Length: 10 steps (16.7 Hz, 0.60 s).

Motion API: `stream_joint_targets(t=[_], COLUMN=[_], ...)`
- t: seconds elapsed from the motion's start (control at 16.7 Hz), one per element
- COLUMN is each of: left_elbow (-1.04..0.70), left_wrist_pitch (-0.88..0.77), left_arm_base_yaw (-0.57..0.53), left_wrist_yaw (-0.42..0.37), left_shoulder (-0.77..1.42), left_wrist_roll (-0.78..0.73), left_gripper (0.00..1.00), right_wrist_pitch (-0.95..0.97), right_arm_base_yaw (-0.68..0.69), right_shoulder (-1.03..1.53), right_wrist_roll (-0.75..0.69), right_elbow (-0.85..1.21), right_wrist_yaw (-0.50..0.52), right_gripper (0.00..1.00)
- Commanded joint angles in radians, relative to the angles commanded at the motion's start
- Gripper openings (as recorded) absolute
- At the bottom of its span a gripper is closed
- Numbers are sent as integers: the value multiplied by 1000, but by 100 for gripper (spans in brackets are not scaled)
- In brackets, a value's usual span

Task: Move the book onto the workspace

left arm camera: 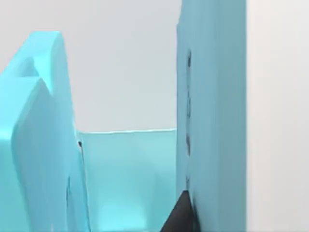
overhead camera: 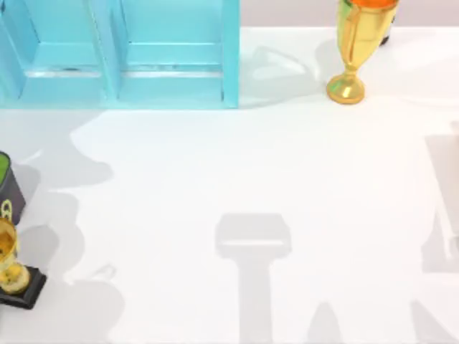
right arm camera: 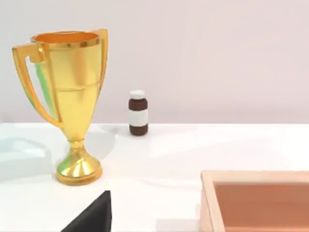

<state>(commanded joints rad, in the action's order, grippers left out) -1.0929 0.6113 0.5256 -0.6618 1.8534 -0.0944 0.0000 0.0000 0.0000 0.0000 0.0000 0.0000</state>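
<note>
The workspace (overhead camera: 287,179) is the broad white tabletop. The book is out of view. At the back left stands the light blue shelf unit (overhead camera: 122,57). The left wrist view looks closely into one of its compartments, between pale blue walls (left arm camera: 212,121). A dark piece of my left gripper (left arm camera: 181,215) sits against one wall there. A dark piece of my right gripper (right arm camera: 94,215) hovers over the white table, near a gold trophy (right arm camera: 72,106).
The gold trophy (overhead camera: 355,50) stands at the back right, with a small brown bottle (right arm camera: 138,113) behind it. A wooden box (right arm camera: 256,198) lies close to the right gripper. At the left edge are a second trophy (overhead camera: 11,269) on a black base and a dark green-topped object (overhead camera: 7,190).
</note>
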Motion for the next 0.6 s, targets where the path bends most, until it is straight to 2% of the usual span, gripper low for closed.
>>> stream_joint_targets(t=[0.3, 0.6], left_elbow=[152, 188], left_wrist_pitch=[-185, -234], left_arm_base_yaw=[124, 175], left_wrist_yaw=[-78, -95], left_shoulder=[-341, -427], left_wrist_roll=[-13, -21], left_gripper=[0, 0], right_wrist_pitch=[0, 0], right_arm_base_yaw=[0, 0], right_shoulder=[0, 0], right_wrist_roll=[0, 0], right_elbow=[0, 0], right_wrist_yaw=[0, 0], right_gripper=[100, 100])
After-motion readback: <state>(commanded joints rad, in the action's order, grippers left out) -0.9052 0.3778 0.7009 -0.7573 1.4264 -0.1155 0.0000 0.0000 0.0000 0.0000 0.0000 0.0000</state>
